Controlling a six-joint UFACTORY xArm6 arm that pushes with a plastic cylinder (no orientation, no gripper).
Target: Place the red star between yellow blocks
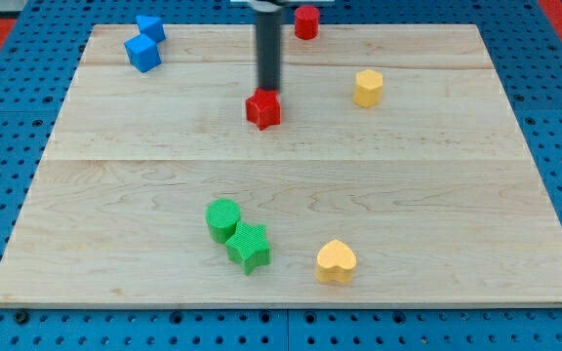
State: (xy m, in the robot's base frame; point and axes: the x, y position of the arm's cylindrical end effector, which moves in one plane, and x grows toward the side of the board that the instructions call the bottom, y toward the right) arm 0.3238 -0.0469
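The red star (263, 109) lies on the wooden board (437, 195) a little above its middle. My tip (267, 90) stands right at the star's upper edge, touching or almost touching it. A yellow hexagon block (367, 88) lies to the star's right, near the view's top. A yellow heart block (336, 261) lies near the view's bottom, right of centre. The star is to the left of both yellow blocks.
A red cylinder (306, 21) stands at the board's top edge. Two blue blocks (144, 43) touch each other at the top left. A green cylinder (223, 219) and a green star (249, 246) touch at the bottom centre.
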